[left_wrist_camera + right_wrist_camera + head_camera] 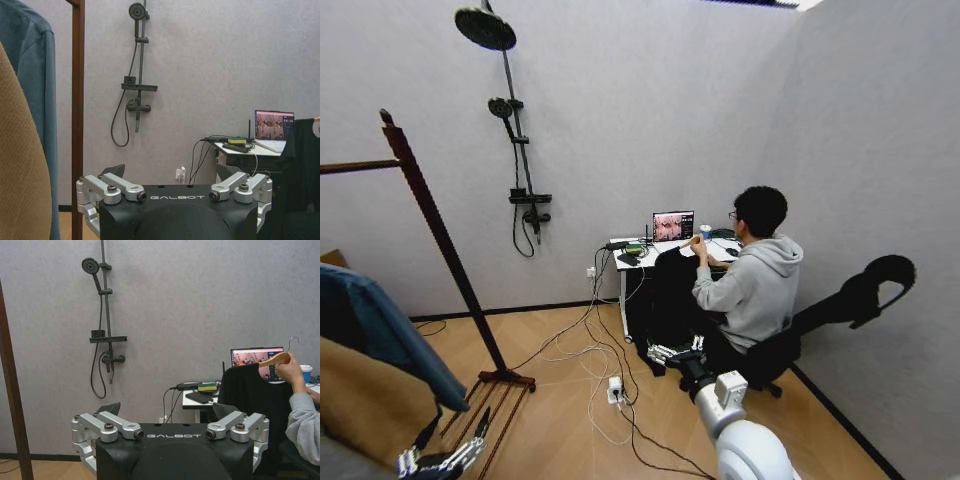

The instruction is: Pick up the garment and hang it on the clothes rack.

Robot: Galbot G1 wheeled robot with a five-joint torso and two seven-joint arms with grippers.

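Note:
The garment (665, 295), very dark and on a wooden hanger (274, 360) with a metal hook, is held up by a seated person's hand beside the desk. It also shows in the right wrist view (250, 395) and the left wrist view (302, 165). My right gripper (672, 352) hangs open and empty, low and short of the garment, pointing toward it (167, 412). My left gripper (440, 462) is open and empty, low by the base of the clothes rack (440, 235). The rack's dark brown post (77, 125) stands beyond that gripper (175, 175).
A blue garment (380, 325) and a tan coat (360, 400) hang at the rack's near side, close to my left arm. Cables and a power strip (615, 390) lie on the floor. A desk (630, 255) with a laptop and an office chair (860, 295) stand ahead.

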